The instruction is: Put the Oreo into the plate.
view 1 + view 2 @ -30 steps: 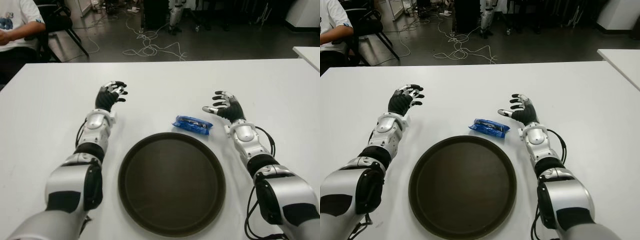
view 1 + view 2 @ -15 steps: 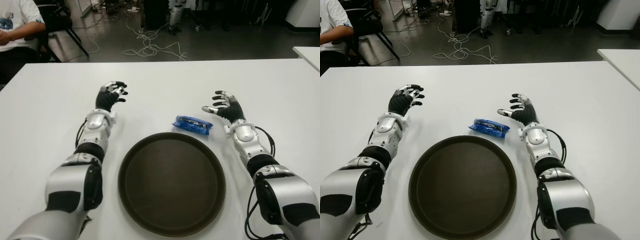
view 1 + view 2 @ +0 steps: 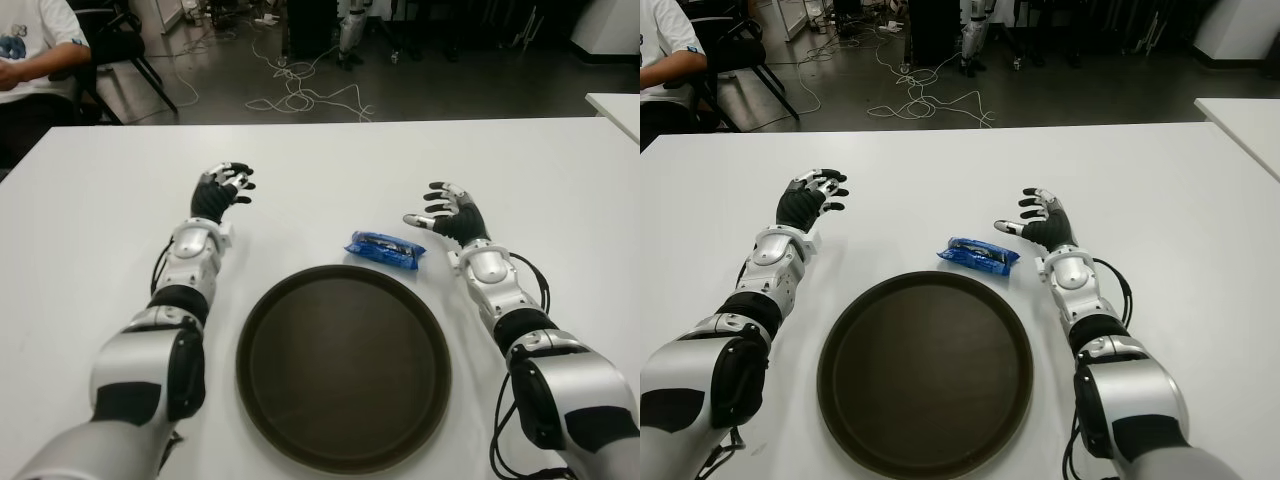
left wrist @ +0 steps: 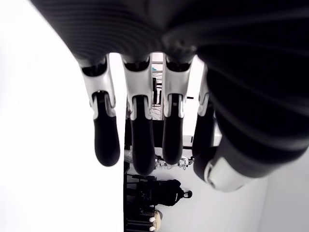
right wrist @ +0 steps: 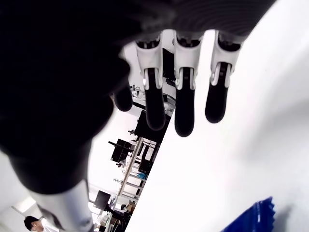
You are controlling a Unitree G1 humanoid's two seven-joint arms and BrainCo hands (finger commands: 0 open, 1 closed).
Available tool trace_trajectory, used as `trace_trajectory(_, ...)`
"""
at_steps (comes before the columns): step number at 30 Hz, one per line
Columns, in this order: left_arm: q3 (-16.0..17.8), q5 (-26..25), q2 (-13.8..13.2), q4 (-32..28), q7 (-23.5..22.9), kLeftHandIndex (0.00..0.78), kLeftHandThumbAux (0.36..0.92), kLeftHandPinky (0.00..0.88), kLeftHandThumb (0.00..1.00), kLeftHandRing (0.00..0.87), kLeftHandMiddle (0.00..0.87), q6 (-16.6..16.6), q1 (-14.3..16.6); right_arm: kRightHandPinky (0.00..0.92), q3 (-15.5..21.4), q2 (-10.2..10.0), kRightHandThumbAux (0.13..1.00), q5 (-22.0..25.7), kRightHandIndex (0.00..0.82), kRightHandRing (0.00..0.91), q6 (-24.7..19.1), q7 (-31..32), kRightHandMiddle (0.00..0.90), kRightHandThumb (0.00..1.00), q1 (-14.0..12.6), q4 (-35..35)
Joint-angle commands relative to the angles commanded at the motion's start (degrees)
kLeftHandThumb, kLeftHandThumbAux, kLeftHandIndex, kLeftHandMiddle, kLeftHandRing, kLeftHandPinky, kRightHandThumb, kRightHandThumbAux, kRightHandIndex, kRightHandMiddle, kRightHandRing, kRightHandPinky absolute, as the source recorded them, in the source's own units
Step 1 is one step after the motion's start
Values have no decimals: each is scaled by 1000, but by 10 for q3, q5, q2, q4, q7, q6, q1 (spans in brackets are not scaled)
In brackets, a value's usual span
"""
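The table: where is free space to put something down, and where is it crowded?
The plate is empty. The white table is bare beyond both hands and between the left hand and the Oreo pack. It is tight where that pack lies, between the plate's far rim and the open right hand.

Blue Oreo pack [image 3: 385, 250], dark brown plate [image 3: 343, 440], white table [image 3: 80, 230].

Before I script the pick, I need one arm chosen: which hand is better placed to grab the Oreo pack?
Right. The right hand is open just beside the Oreo pack; the left hand, also open, is farther away across the table.
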State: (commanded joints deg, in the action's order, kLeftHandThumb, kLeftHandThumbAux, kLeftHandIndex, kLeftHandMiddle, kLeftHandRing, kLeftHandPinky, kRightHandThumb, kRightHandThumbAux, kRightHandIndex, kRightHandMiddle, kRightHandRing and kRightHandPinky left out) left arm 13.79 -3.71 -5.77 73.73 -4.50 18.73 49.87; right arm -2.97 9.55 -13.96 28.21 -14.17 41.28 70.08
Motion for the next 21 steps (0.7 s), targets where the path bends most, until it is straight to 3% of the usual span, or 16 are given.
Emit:
trace_trajectory(5, 1, -1, 0, 1, -2, 400, 726, 487, 671, 413, 358, -2, 0, 324, -46, 9, 808, -74, 232, 299, 71, -122, 280, 0, -8, -9)
trace_trajectory(13, 3, -3, 0, 1, -3, 399, 727, 485, 670, 405, 348, -3, 1, 307, -136, 39, 819, -202, 177, 263, 127, -291, 242, 0, -7, -13)
trace_trajectory(21, 3, -2, 0, 1, -2, 399, 727, 476, 670, 404, 353, -5, 1, 271, -212, 64, 805, -280, 139, 224, 126, -315, 210, 0, 7, -3)
